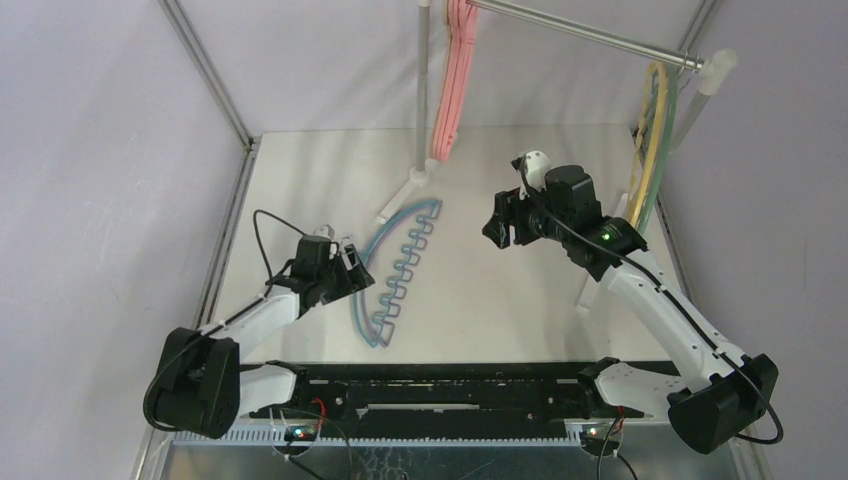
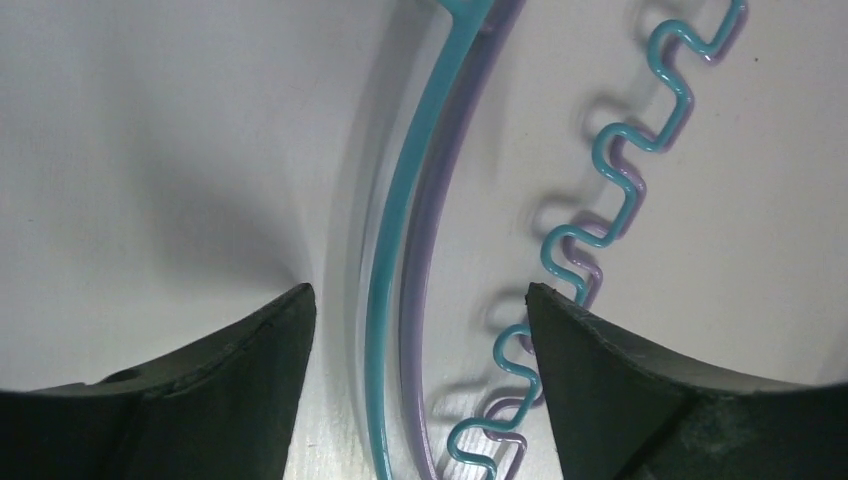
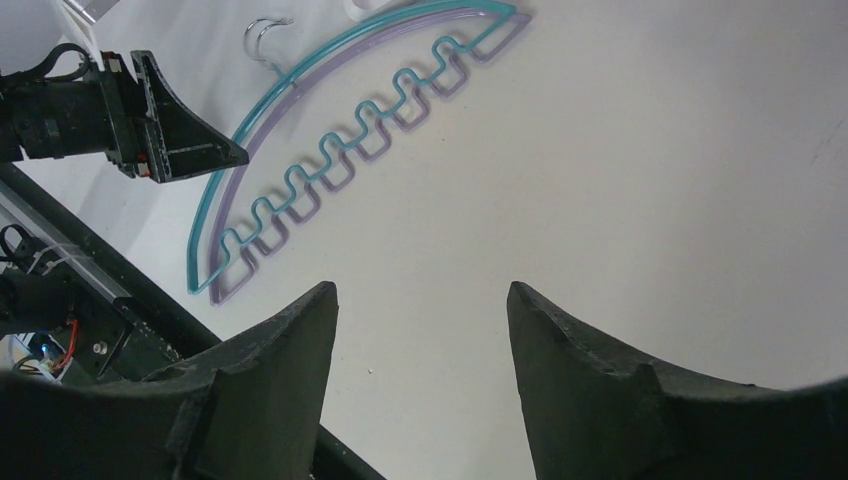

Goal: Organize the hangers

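Pink first: found a tight bunch of pink hangers [image 1: 452,85] hung on the rail [image 1: 590,32] toward its left end, too close-packed to count. Counted one yellow hanger [image 1: 652,130] and one green hanger [image 1: 674,100] hung together at the rail's right end. Counted two more flat on the table [image 1: 500,300], one blue hanger [image 2: 393,210] stacked on one purple hanger [image 2: 433,215], arcs and wavy bars nearly aligned. Judged the task mostly done, with these two left to lift and hang. Found the left gripper [image 2: 420,295] low over that stack, jaws apart and astride both arcs, the wavy bars just beside one finger; nothing clamped, contact not discernible. Found the right gripper [image 3: 420,295] raised over bare table well apart from the stack, jaws spread, holding nothing. Saw no beige hanger.
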Motion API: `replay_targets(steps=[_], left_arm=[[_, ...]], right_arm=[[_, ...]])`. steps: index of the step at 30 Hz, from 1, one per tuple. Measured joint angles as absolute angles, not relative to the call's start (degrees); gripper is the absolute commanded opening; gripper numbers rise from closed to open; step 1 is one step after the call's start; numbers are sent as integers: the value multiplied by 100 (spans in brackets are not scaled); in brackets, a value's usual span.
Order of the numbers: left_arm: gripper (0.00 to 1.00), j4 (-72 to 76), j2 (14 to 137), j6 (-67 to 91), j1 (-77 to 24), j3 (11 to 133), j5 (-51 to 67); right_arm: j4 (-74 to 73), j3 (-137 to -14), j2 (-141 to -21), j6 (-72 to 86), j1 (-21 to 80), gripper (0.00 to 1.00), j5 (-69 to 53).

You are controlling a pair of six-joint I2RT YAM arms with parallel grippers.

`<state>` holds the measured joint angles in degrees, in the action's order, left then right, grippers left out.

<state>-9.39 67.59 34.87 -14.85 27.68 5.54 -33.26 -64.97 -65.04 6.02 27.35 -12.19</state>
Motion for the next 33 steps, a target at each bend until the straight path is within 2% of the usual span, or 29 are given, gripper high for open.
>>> replay_targets(steps=[3,4,16,17,18,25,33], left_arm=[[51,-860,6947,3422,-1470,2768,572],[46,-819,7000,3400,-1468,2768,580],[22,-521,7303,3286,-1433,2742,812],[14,-489,7325,3277,-1433,2742,843],[2,-467,7360,3253,-1433,2742,902],[0,-392,7384,3216,-1417,2742,1096],[0,-1083,6300,3398,-1441,2974,1085]], right_arm=[[-3326,-6497,-6504,613,2703,71,-1249],[-3326,-6497,-6504,613,2698,71,-1258],[-3326,-6497,-6504,633,2696,70,-1258],[-3328,-6497,-6504,633,2696,70,-1258],[-3328,-6497,-6504,633,2696,70,-1258],[-3411,-6497,-6504,628,2808,69,-1271],[-3457,-6497,-6622,666,3542,67,-1507]])
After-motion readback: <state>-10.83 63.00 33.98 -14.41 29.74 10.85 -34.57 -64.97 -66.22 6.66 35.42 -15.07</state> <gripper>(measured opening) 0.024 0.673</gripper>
